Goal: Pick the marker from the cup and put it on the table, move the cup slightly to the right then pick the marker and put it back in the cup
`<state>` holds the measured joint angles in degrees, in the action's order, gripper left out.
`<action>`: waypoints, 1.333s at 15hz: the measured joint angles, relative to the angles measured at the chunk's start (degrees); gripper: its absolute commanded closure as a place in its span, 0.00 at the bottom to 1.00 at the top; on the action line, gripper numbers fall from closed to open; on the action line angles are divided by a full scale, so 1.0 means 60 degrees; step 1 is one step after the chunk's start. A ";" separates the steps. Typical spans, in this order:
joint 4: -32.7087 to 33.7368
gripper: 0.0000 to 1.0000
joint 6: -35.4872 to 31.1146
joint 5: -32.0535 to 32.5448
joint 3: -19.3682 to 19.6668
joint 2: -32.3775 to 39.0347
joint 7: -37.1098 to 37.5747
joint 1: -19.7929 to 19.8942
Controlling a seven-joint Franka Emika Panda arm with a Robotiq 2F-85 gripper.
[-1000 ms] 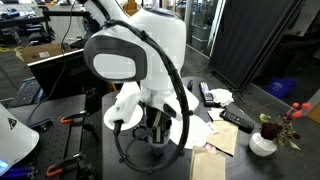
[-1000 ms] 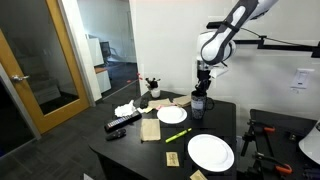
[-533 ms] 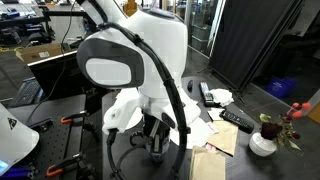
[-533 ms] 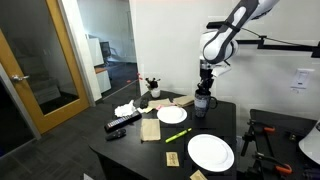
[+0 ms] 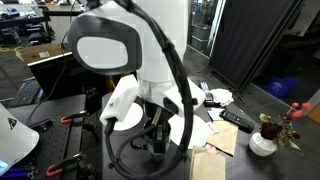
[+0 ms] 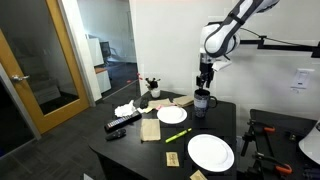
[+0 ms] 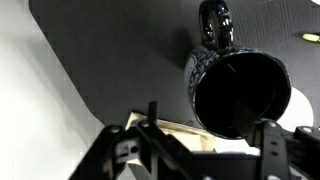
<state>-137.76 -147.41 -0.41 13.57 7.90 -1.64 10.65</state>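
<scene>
The cup [image 6: 201, 99], a dark mug, stands upright near the back of the table [image 6: 150, 148]. My gripper [image 6: 204, 82] hangs just above it, apart from it. In the wrist view the cup [image 7: 238, 88] fills the upper right, its handle [image 7: 215, 22] pointing away and its inside dark. My gripper [image 7: 208, 140] is open, its fingers [image 7: 150, 118] wide apart with nothing between them. The yellow-green marker [image 6: 177, 134] lies flat on the table between the two plates. In an exterior view the arm [image 5: 140, 60] hides the cup and the marker.
Two white plates [image 6: 172, 114] [image 6: 210, 152] lie in front of the cup. A sticky note [image 6: 172, 159], a black remote [image 6: 122, 123], brown paper [image 6: 150, 128] and a small white vase [image 6: 153, 90] also stand on the table. The vase [image 5: 263, 142] shows at the right.
The gripper has gone from shut on the cup to open and has risen off it. The cup stays on the table.
</scene>
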 measured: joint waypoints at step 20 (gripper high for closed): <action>-0.0112 0.00 0.1900 -0.1473 -0.0913 -0.3480 -0.4843 -0.2075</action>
<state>-138.43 -136.01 -9.25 8.10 -12.97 -30.70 -1.80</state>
